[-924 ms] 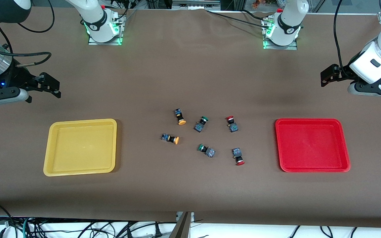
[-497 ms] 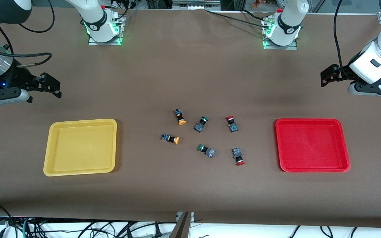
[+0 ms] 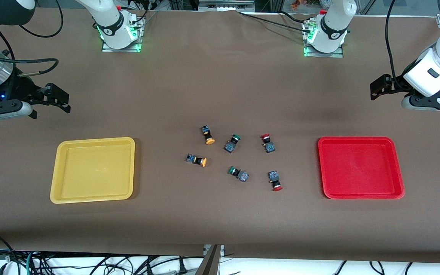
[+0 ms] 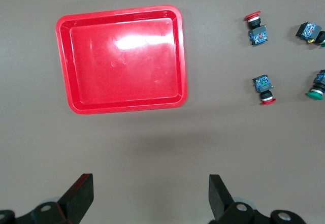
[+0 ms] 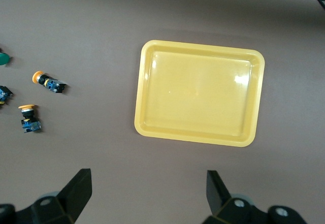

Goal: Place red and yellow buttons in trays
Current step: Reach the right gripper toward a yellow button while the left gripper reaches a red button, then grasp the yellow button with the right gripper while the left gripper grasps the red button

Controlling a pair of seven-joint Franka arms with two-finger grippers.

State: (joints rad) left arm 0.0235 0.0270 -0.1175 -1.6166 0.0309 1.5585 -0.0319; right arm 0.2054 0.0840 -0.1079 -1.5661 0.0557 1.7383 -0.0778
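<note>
Two yellow-capped buttons (image 3: 207, 135) (image 3: 196, 160) and two red-capped buttons (image 3: 267, 142) (image 3: 275, 180) lie on the table's middle. The yellow tray (image 3: 94, 170) lies toward the right arm's end and the red tray (image 3: 360, 168) toward the left arm's end; both are empty. My left gripper (image 3: 380, 88) is open and empty, over bare table by the red tray (image 4: 122, 59); its view shows the red buttons (image 4: 255, 27) (image 4: 264, 88). My right gripper (image 3: 57, 98) is open and empty, over bare table by the yellow tray (image 5: 200, 93); its view shows the yellow buttons (image 5: 48, 82) (image 5: 29, 117).
Two green-capped buttons (image 3: 232, 143) (image 3: 238, 173) lie between the yellow and red ones. The arm bases (image 3: 118, 30) (image 3: 325, 36) stand along the table's edge farthest from the front camera. Cables hang below the table's nearest edge.
</note>
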